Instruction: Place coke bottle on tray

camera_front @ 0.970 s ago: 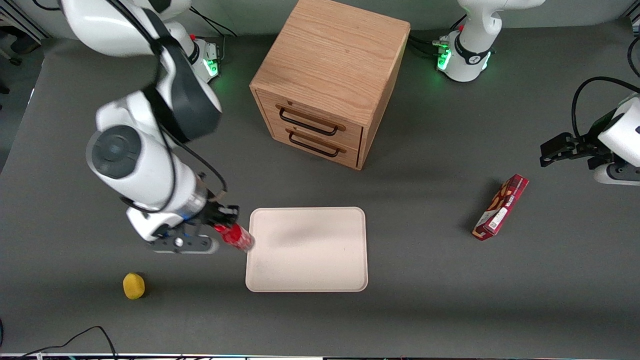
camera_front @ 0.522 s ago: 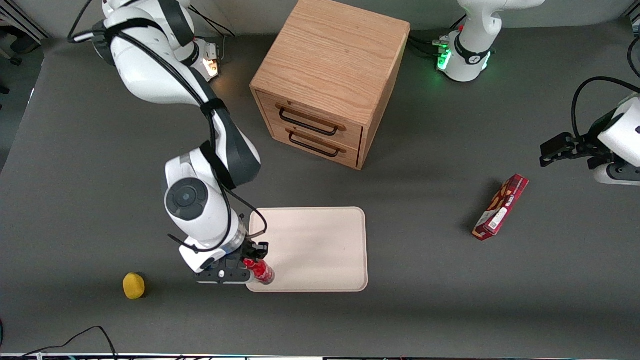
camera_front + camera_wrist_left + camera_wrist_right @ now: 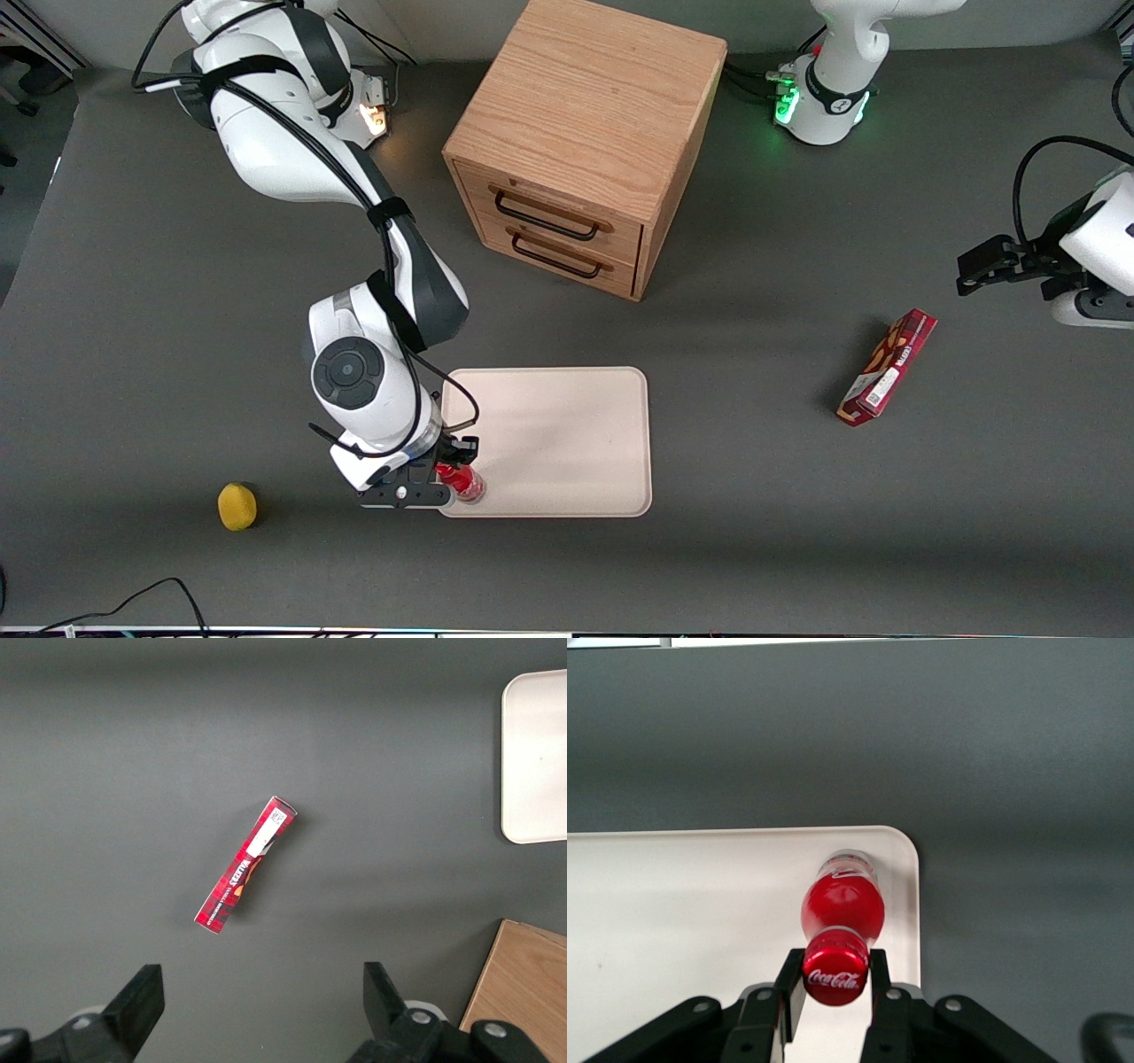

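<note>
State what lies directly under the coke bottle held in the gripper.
Under the coke bottle lies a corner of the tray, near its rim. The gripper clamps the cap. The bottle hides the spot beneath its base, so contact with the tray cannot be confirmed.

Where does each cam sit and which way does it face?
Front view: high, facing the robots, looking down on the table; shows the working arm, its hand shut on the coke bottle at the tray corner.
Right wrist view: on the working arm's wrist, looking down past the fingers clamping the bottle's cap.
Left wrist view: on the parked arm's wrist, facing down at the snack box.
Shared: the tray appears in all three views.
</note>
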Controlling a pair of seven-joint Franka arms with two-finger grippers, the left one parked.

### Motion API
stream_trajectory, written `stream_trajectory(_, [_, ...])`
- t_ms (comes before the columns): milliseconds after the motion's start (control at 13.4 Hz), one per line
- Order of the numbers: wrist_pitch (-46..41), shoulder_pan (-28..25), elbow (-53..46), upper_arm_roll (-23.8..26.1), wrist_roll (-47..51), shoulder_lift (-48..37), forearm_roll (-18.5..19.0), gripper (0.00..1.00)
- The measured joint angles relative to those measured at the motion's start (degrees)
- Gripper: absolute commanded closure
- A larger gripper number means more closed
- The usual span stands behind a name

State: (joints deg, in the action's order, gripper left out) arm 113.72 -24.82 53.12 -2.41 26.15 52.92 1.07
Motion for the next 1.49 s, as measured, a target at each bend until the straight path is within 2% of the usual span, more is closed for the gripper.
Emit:
stream_trajectory(149, [-0.7,0.0,-0.1,0.0,0.0,-0.4,0.0,0.0])
stream_trajectory(373, [-7.8,0.3,-0.9,-0.2,0.0,-3.0,0.0,0.0])
stream_trajectory(672, [-21.6,3.5,1.4,-0.2,0.0,-13.9,0.0,0.0])
stream_trajectory(896, [-22.5,6.9,16.9,-0.2,-1.9,-30.0,0.0,0.0])
stream_trajectory(1269, [-13.5,14.3,49.8,-0.3,-9.1,-57.2,-1.2,0.0])
stream_trajectory(1493, [-16.1,18.9,54.5,-0.4,-16.5,-63.1,-3.3,0.0])
